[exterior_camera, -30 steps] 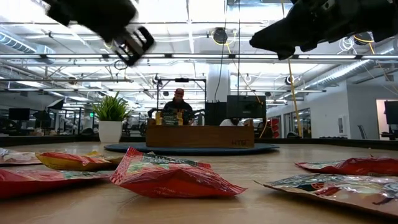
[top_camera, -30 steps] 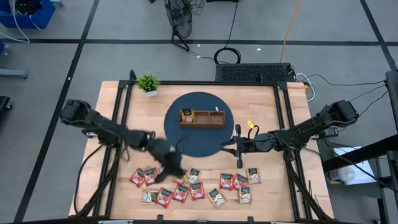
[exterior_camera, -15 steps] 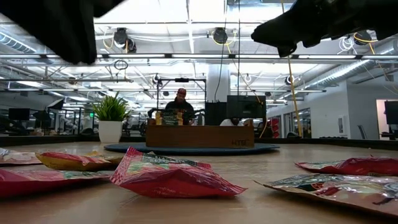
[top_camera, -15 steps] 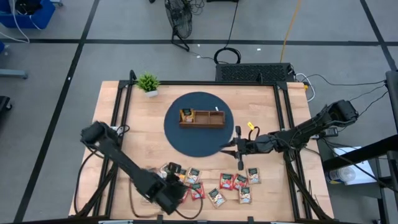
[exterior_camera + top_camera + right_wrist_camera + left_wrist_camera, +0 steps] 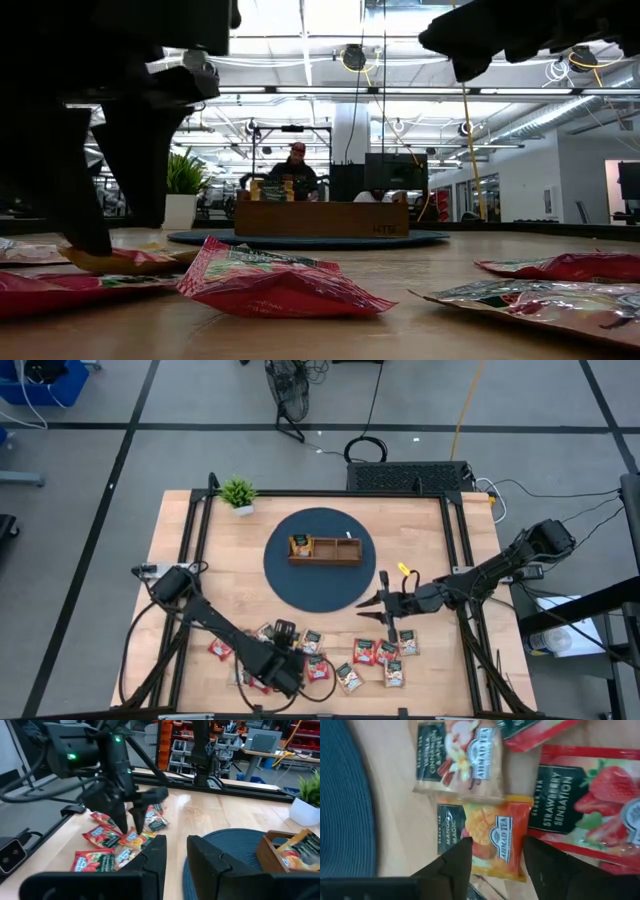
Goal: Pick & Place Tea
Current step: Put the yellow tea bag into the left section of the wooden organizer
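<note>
Several tea sachets (image 5: 385, 652), red, orange and green-and-white, lie flat near the table's near edge. My left gripper (image 5: 496, 851) points down, open, over an orange mango sachet (image 5: 485, 827), one finger above each of two opposite edges; in the low view its fingers (image 5: 90, 200) reach down to that sachet (image 5: 130, 262). My right gripper (image 5: 365, 603) hovers at the blue mat's near right edge, a narrow empty gap between its fingers (image 5: 155, 855). The wooden tray (image 5: 325, 550) stands on the mat with a sachet (image 5: 299, 545) in its left compartment. My left gripper comes at the orange mango sachet from above, fingers pointing down and spread over its two opposite edges (image 5: 520, 835). The sachet lies flat on the table. Whether the fingertips touch it, I cannot tell.
The round blue mat (image 5: 290, 585) covers the table's middle. A small potted plant (image 5: 238, 493) stands at the far left corner. A strawberry sachet (image 5: 580, 805) and a vanilla-cinnamon one (image 5: 455, 760) lie close beside the orange one. A person sits in the room beyond the table.
My left gripper has swung from the mat's near left edge toward the table's near edge, come down over the sachets, and opened. The sachets have not moved.
</note>
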Robot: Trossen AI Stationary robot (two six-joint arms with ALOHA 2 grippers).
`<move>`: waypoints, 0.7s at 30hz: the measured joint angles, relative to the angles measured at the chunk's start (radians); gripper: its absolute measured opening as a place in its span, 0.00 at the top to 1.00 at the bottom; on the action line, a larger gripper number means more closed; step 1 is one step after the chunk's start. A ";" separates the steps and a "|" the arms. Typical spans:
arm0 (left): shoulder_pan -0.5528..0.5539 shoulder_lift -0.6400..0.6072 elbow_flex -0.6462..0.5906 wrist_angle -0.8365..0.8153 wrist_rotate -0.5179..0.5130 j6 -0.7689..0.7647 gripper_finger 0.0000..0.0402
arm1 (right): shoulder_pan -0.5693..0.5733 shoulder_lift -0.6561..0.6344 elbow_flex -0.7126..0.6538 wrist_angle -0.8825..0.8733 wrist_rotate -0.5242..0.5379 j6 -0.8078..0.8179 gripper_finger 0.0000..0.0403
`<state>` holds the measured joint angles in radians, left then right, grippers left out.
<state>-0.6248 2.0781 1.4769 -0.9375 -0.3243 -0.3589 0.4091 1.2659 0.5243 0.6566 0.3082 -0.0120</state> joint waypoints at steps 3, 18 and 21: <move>0.010 -0.001 0.000 0.003 0.016 -0.015 0.55 | 0.000 0.000 0.000 0.003 0.000 -0.003 0.84; 0.019 -0.005 -0.048 0.071 0.082 -0.010 0.55 | -0.001 0.000 0.000 -0.002 0.000 0.007 0.84; 0.022 -0.011 -0.086 0.120 0.098 0.000 0.55 | -0.001 0.000 0.000 -0.002 0.000 0.007 0.84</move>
<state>-0.6023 2.0668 1.3913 -0.8172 -0.2264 -0.3591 0.4080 1.2659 0.5243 0.6544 0.3084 -0.0048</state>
